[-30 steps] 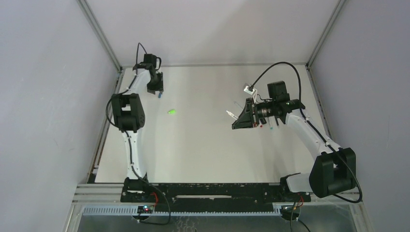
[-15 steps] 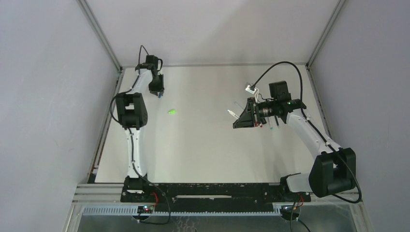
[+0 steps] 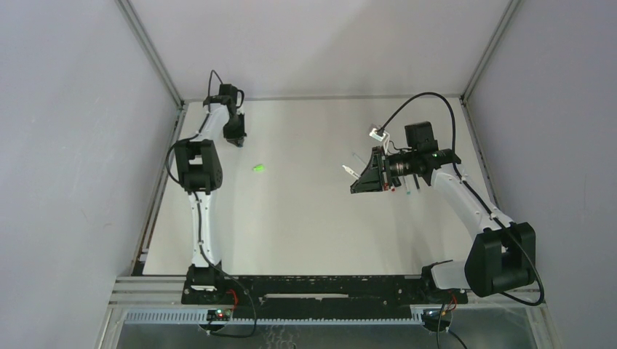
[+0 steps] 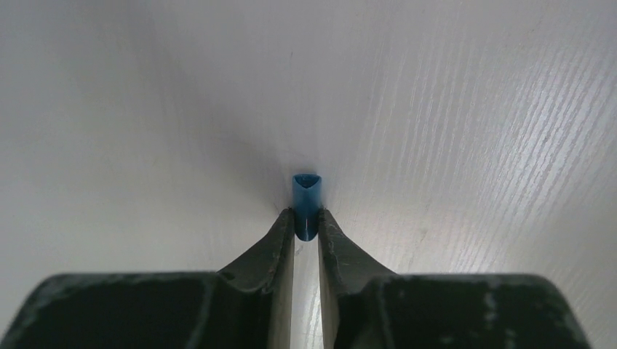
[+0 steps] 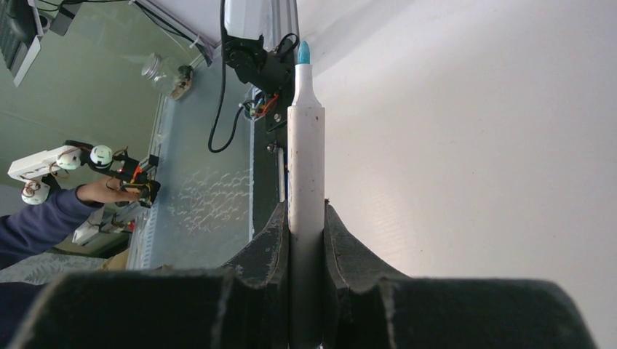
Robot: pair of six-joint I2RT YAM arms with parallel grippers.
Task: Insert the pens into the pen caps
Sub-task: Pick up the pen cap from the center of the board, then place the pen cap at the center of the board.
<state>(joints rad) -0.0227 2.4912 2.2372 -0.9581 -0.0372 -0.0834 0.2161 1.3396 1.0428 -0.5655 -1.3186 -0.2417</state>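
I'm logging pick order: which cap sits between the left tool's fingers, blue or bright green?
The blue cap, gripped at the tip of the left tool. The bright green cap lies untouched on the table, well apart from it.

Open tabletop (image 3: 313,218) is seen between left arm (image 3: 198,174) and right arm (image 3: 466,200), broken by 1 green cap (image 3: 257,168); passage along the left wall (image 3: 87,182) is squeezed.

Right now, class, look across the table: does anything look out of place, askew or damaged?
Nothing looks damaged or spilled. The bright green cap lies alone on the table, nothing beside it. The blue cap and white pen sit straight between their jaws.
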